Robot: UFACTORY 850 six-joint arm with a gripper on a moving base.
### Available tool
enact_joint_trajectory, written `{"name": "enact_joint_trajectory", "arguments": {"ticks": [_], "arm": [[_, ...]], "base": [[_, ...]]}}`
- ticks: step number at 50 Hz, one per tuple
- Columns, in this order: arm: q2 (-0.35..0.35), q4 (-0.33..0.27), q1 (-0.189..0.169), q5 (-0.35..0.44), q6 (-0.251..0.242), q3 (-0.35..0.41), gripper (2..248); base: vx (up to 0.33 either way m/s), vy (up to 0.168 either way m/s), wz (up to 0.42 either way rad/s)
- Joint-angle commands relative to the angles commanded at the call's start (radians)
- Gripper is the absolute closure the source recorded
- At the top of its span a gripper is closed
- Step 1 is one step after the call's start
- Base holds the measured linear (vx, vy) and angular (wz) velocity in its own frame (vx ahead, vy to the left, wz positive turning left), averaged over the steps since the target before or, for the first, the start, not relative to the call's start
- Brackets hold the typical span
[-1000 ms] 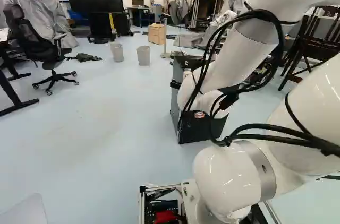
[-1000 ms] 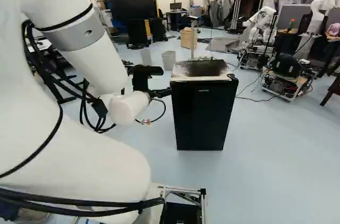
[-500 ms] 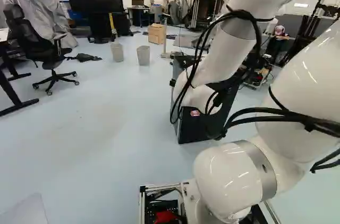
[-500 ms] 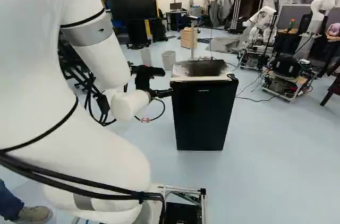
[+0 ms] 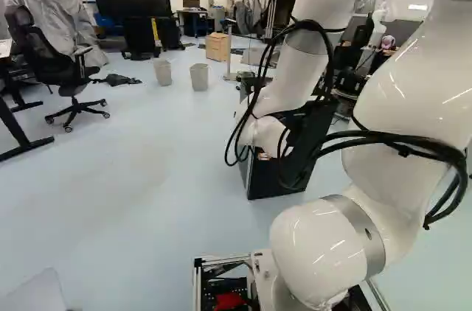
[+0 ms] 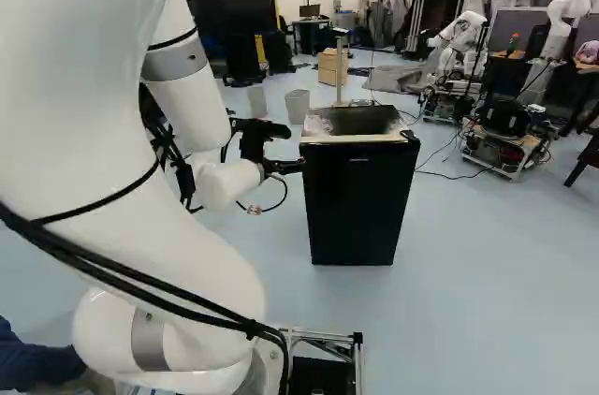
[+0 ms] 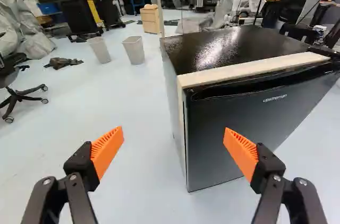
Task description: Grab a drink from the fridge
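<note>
- My gripper [image 6: 279, 165] was spread wide — its two orange pads [image 7: 108, 151] stood well apart, with nothing held between them.
- The black fridge [image 6: 360, 208] stood on the pale blue floor [image 6: 487, 292], its door shut, its near front corner ahead of the fingers.
- At the left of the right base view, my white arm [image 6: 112, 152] rose and bent (its far end near the fridge).
- Two pale bins [image 7: 134, 50] stood beyond.
</note>
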Motion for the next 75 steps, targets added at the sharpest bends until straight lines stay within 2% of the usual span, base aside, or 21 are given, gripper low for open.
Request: {"name": "enact_joint_trajectory", "arguments": {"ticks": [48,61,75], "arm": [[-0.223,0.299,0.121,0.188,0.0,-0.103,3],[-0.286,0.391,0.146,0.226,0.0,-0.145,3],[-0.321,0.487,0.167,0.265,0.0,-0.186,3]], "base": [[0.0,0.0,0.0],[0.0,0.0,0.0],[0.0,0.0,0.0]]}}
